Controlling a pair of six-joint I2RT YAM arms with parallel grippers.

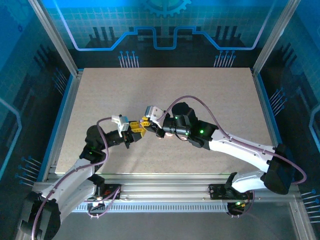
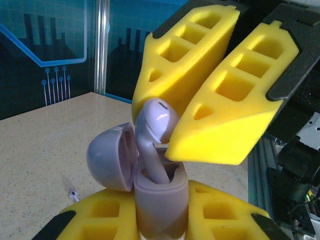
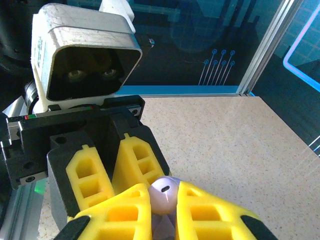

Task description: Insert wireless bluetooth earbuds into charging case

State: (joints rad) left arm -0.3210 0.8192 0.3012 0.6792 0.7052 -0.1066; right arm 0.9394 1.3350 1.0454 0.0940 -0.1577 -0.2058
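A lilac charging case stands upright between the yellow fingers of my left gripper, which is shut on it, its lid swung open to the left. My right gripper comes in from above, shut on a lilac earbud whose stem reaches down into the case's slot. In the right wrist view the earbud's round head sits pinched in my right gripper, with the left gripper just behind it. From above, the left gripper and right gripper meet mid-table.
Another small earbud lies on the speckled tabletop to the left of the case. Metal frame posts and blue panels surround the table. The left wrist camera housing looms close above the left fingers.
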